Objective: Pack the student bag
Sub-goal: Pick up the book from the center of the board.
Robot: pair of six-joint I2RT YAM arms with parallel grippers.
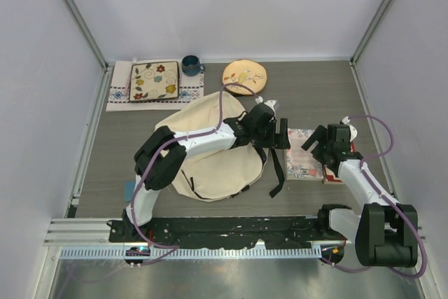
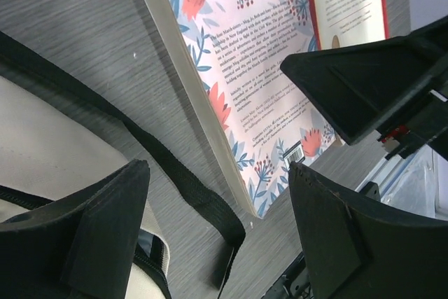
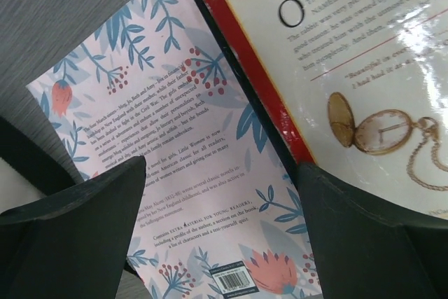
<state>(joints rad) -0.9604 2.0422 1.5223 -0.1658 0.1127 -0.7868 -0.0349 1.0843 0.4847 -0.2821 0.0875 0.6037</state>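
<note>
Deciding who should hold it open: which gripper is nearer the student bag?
Left. The left gripper hovers just off the right edge of the student bag, above its strap; the right gripper is farther right, over the books.

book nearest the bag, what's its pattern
The book is pale pink with blue leaves, coral flowers; best in right wrist view.

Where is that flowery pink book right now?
In the top view the floral book lies flat on the table, right of the student bag, beside a red book.
</note>
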